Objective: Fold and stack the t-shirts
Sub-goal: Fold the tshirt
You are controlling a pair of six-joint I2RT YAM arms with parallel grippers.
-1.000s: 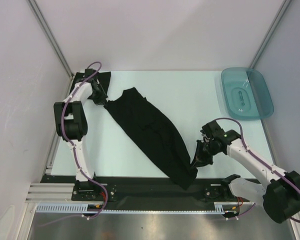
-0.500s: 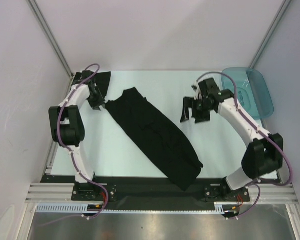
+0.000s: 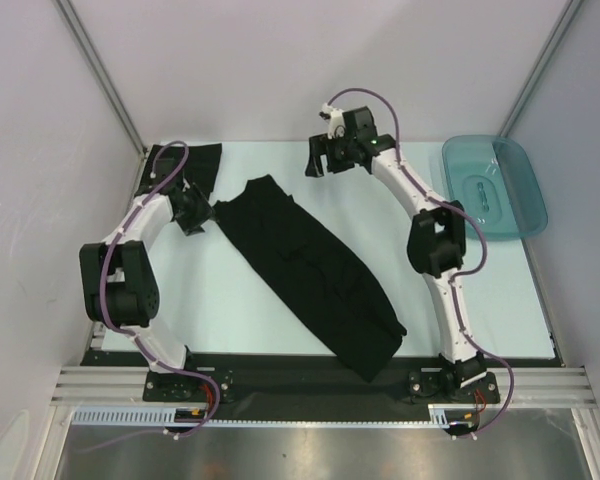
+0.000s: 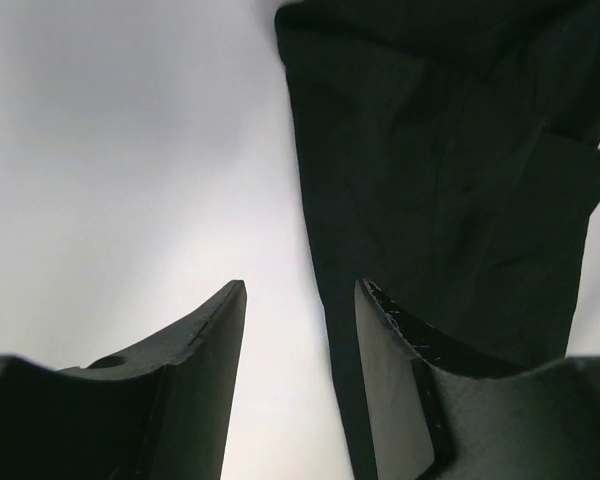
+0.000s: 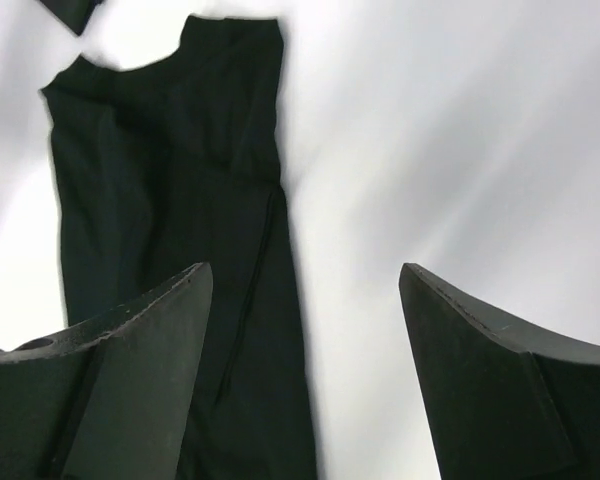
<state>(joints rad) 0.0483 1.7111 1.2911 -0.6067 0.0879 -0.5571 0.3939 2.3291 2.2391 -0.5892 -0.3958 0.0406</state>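
So the left gripper [image 4: 300, 290] is part-open with nothing between its fingers, just beside the far-left end of the plain black cloth t-shirt [image 3: 310, 275]. The right gripper [image 5: 305, 270] hangs wide and empty near the pale table's [image 3: 400, 210] far edge. The shirt lies in a long diagonal strip reaching the near edge. It looks light and floppy, so I'd pinch its corners. A second black cloth shirt [image 3: 202, 158] sits in the far-left corner. No readable labels.

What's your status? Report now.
Both jaws open, empty. One shirt diagonal, centre; second shirt at far-left corner. Tray far right, nothing blocking.
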